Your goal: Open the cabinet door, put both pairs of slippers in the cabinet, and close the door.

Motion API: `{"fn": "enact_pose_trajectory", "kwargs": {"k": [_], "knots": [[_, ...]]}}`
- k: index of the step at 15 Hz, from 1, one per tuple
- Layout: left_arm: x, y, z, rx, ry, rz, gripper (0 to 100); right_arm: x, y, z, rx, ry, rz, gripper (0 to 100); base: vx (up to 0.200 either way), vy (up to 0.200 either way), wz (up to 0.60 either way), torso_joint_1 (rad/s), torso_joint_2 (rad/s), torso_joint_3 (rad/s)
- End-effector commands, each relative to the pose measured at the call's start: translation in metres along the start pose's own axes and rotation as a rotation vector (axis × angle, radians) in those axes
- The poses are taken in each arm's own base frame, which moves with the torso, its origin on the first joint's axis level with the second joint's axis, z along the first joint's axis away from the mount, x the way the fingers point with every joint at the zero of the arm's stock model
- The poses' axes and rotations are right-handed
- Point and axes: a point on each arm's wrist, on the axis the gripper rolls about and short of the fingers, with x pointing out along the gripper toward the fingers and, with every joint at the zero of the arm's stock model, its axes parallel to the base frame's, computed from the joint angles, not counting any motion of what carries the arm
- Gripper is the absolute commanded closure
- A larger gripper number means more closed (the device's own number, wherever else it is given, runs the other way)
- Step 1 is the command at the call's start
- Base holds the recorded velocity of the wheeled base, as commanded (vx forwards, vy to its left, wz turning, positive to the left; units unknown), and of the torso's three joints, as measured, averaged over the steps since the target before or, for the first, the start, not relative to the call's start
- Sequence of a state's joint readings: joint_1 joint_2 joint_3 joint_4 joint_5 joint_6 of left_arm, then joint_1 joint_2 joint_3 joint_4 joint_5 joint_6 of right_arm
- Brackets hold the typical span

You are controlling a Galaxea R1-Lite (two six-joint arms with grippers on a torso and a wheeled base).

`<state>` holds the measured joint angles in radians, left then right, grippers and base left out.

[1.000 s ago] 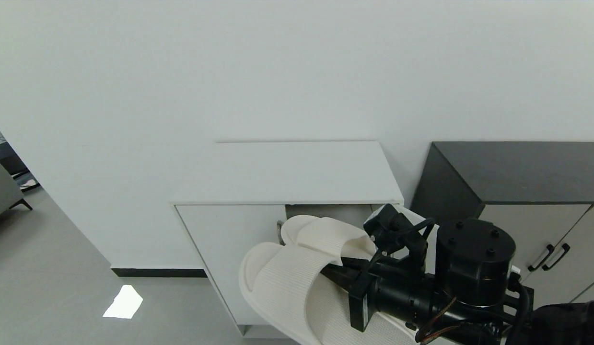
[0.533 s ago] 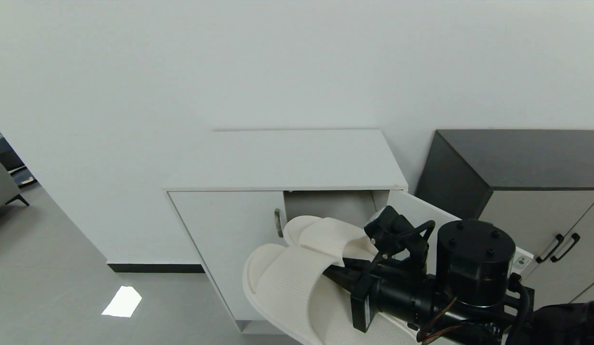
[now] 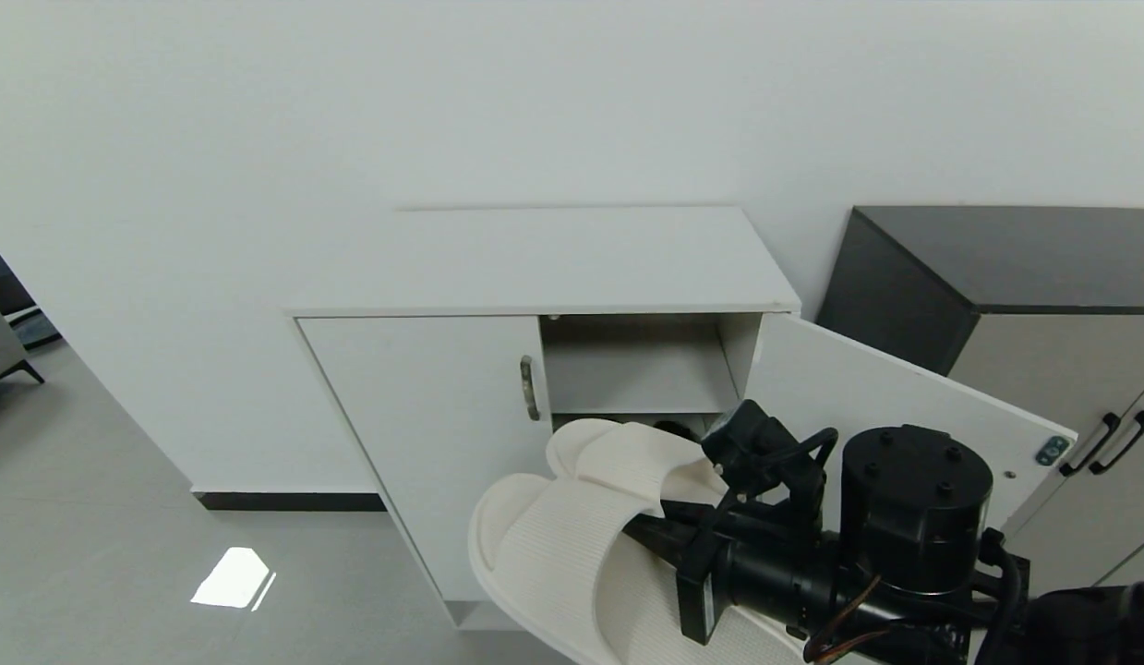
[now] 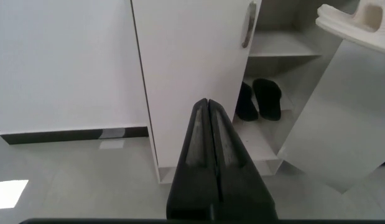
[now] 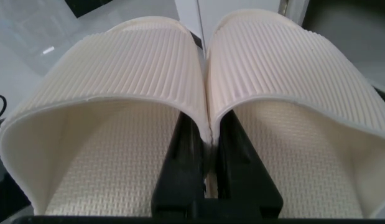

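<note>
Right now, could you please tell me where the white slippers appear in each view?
Head view: white slippers low centre, on the right gripper.
Left wrist view: white slippers by the open door's upper edge.
Right wrist view: white slippers side by side, clamped.
Landmark: cabinet handle, in head and left wrist views.

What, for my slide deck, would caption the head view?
Right hand holds white slippers before the white cabinet, its right door open.

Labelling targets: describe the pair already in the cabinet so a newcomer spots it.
Find the white cabinet against the wall, its right door swung open. In the lower compartment lies the black pair, side by side. Unlike the cream ribbed pair clamped in the right gripper, it is dark.
</note>
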<state>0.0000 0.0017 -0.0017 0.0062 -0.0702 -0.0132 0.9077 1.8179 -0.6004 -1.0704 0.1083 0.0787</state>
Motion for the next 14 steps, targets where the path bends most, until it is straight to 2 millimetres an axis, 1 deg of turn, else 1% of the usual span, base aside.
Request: {"fn": "enact_pose_trajectory", "kwargs": {"k": [1, 8, 14], "knots": [[0.0001, 0.0000, 0.0000, -0.001, 0.002, 0.000, 100, -0.0005, 0.0002, 0.0001, -0.001, -0.001, 0.001, 100, 0.000, 0.000, 0.00, -0.232, 0.53, 0.290], [0.0001, 0.0000, 0.0000, -0.002, 0.002, 0.000, 100, -0.0022, 0.0019, 0.0009, -0.005, -0.037, 0.012, 100, 0.000, 0.000, 0.00, -0.214, 0.50, 0.290], [0.0001, 0.0000, 0.0000, -0.002, 0.002, 0.000, 100, -0.0045, 0.0048, -0.0014, -0.016, -0.056, 0.024, 100, 0.000, 0.000, 0.00, -0.185, 0.47, 0.288]]}}
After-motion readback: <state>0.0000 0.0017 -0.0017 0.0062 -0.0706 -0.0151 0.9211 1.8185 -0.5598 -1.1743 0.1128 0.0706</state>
